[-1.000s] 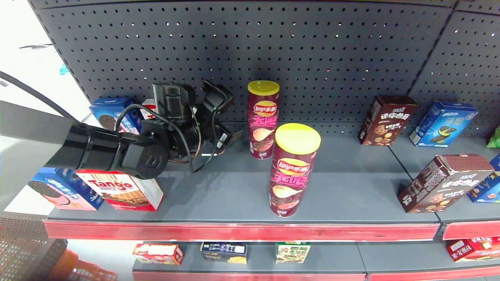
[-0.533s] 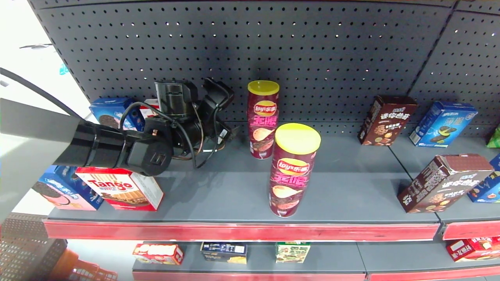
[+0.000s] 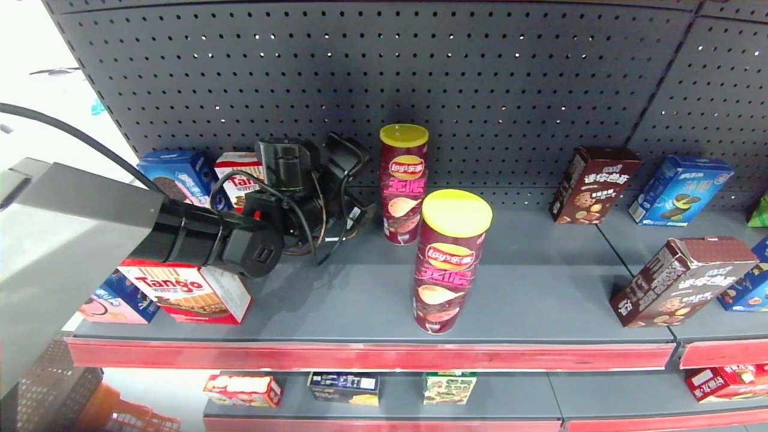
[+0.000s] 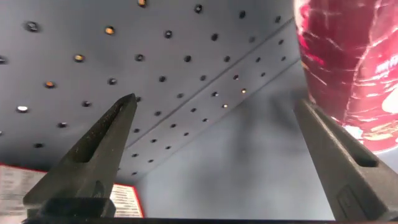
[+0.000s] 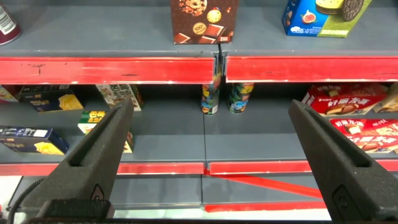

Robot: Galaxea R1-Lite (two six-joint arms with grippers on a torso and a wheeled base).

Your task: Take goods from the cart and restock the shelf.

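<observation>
Left tool (image 4: pixel 216 99) spread, empty, slid along back edge of grey shelf (image 3: pixel 540 282) toward rear maroon yellow-lidded crisp can (image 3: pixel 403 180); rear red-white wafer box (image 3: pixel 234 168) uncovered, looks stocked

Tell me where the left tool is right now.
The left tool is open above the shelf, left of centre in the head view, just left of the rear chip can.

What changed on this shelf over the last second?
The left end effector, open and empty, slid rightward along the shelf toward the rear can, uncovering a red-and-white box behind it. Nothing was grasped or released. The rear can and front can stayed put.
</observation>
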